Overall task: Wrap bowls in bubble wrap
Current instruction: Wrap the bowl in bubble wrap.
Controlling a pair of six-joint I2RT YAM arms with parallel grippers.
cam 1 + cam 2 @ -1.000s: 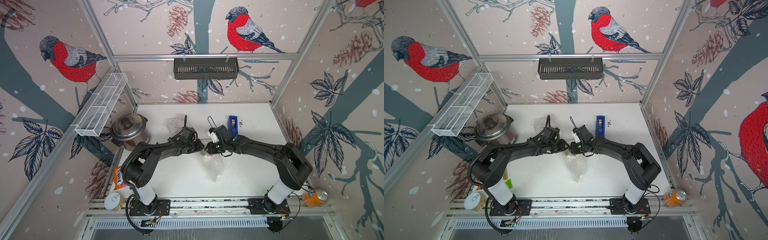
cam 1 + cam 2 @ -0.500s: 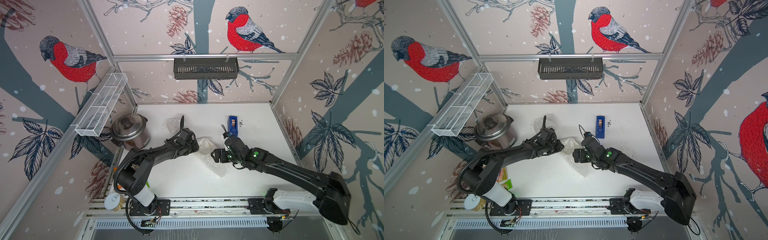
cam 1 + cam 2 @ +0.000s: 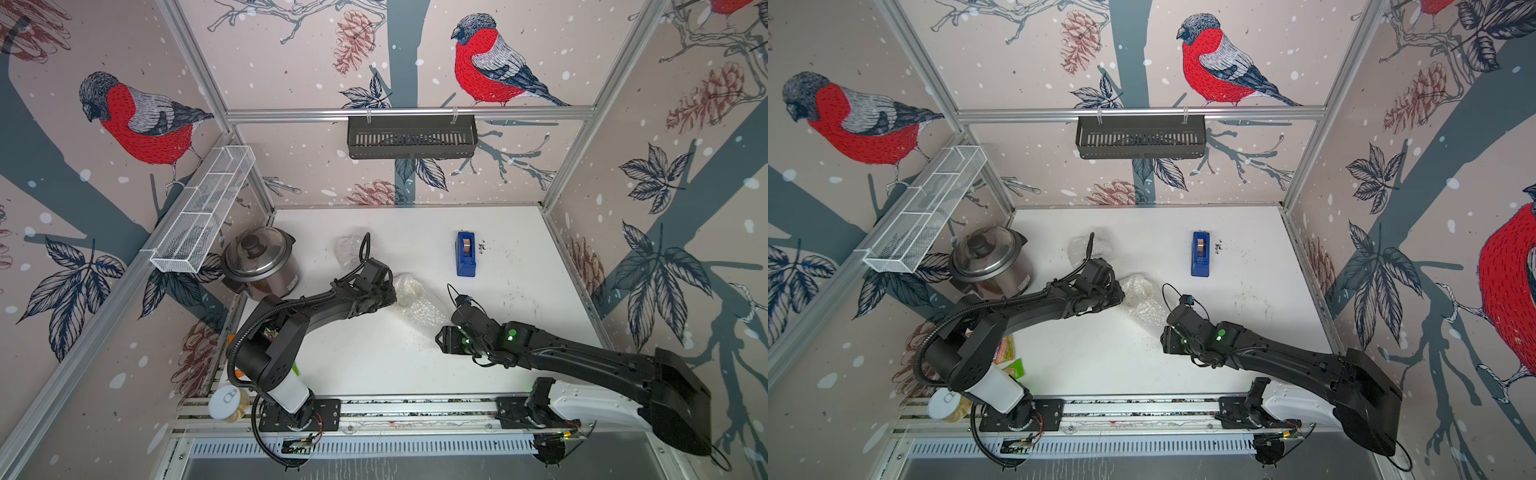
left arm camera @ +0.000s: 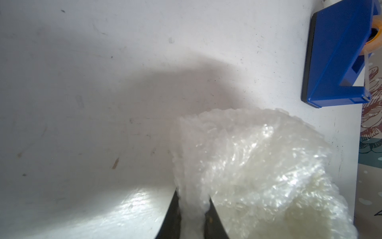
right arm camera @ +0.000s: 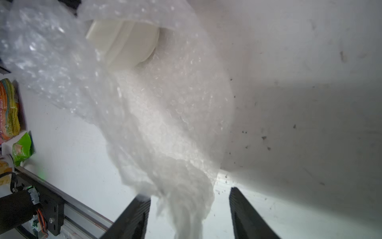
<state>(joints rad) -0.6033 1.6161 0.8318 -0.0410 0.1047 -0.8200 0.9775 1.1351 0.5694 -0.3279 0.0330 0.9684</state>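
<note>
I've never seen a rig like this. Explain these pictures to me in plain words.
Two black robot arms work over a white table. Two pictures look down from overhead; two come from cameras on the arms' wrists. On the table: a steel cooker, a blue tape dispenser, and bubble wrap partly covering a cream bowl. The left end effector is pinched shut on the wrap's edge. The right end effector is open, straddling the other end.
</note>
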